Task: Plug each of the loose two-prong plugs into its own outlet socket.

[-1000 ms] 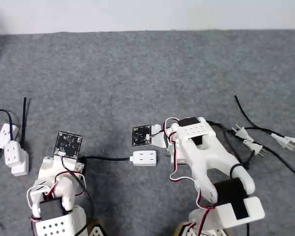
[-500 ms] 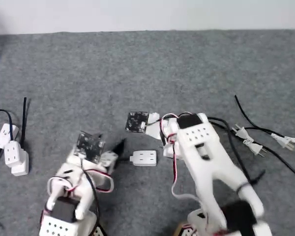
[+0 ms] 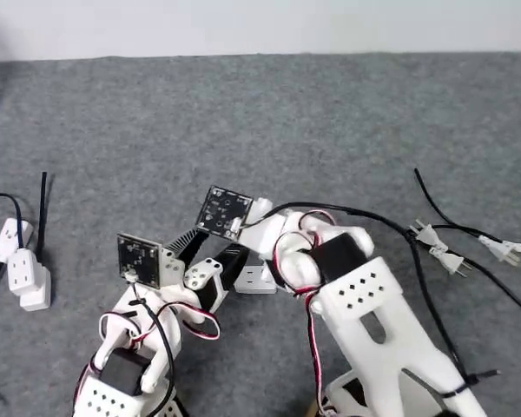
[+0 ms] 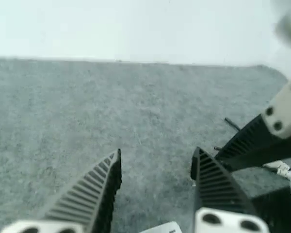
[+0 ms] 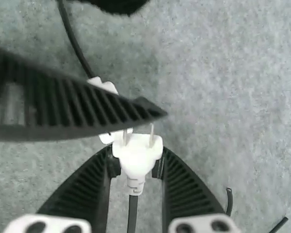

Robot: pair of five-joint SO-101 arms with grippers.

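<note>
The right claw pinches a two-prong plug, its prongs pointing ahead toward the outlet socket just beyond. The left claw, spread wide, is raised above that socket. It should clamp the socket steady while the prongs line up square with the slots.

A finger of the left gripper lies across the front of the right gripper and its plug, crowding the socket at centre. The far bench is open. Outlets line the left edge; loose plugs with trailing cords clutter the right.
</note>
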